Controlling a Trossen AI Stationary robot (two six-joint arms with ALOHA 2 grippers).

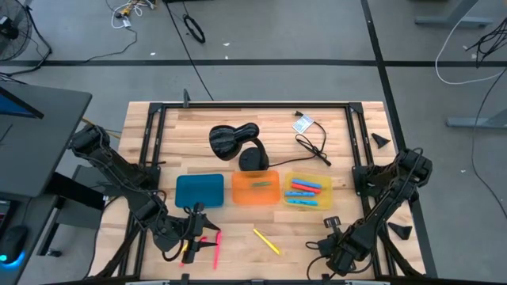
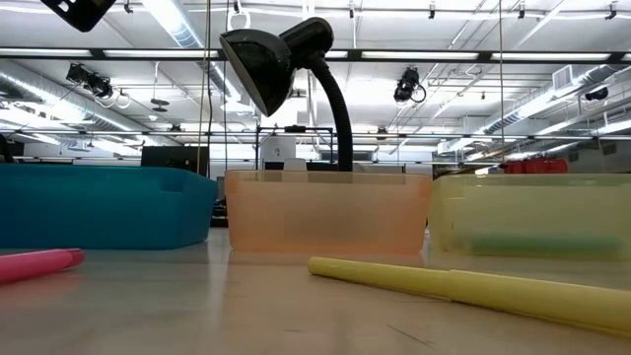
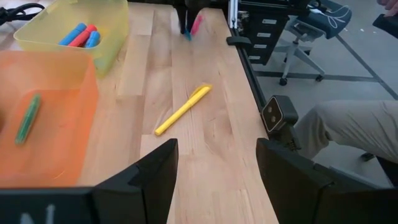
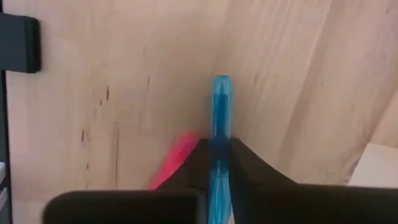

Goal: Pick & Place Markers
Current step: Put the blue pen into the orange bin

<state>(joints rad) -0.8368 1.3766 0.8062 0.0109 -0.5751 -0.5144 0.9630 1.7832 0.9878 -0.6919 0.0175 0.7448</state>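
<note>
My right gripper (image 1: 331,228) stands near the table's front right, pointing down and shut on a blue marker (image 4: 221,106). A pink marker (image 4: 177,158) lies right beside that one. My left gripper (image 3: 214,180) hovers open near the front left with nothing between its fingers. A yellow marker (image 1: 267,241) lies flat on the wood between the two arms. A pink marker (image 1: 215,241) and a red one (image 1: 190,252) lie by the left gripper. The orange tray (image 1: 256,188) holds a green marker (image 3: 28,117). The yellow tray (image 1: 307,191) holds several blue and red markers. My right gripper pinches the blue marker's barrel (image 4: 221,127) between its two fingers, which come from above, point down and lie across it. The marker stays level, along the wooden table top; whether it is lifted clear does not show.
A blue tray (image 1: 200,190) stands left of the orange one. A black desk lamp (image 1: 238,142) and a black cable (image 1: 313,146) sit behind the trays. A black frame (image 1: 253,105) borders the table. A person's leg (image 3: 354,130) shows beyond the table's front edge.
</note>
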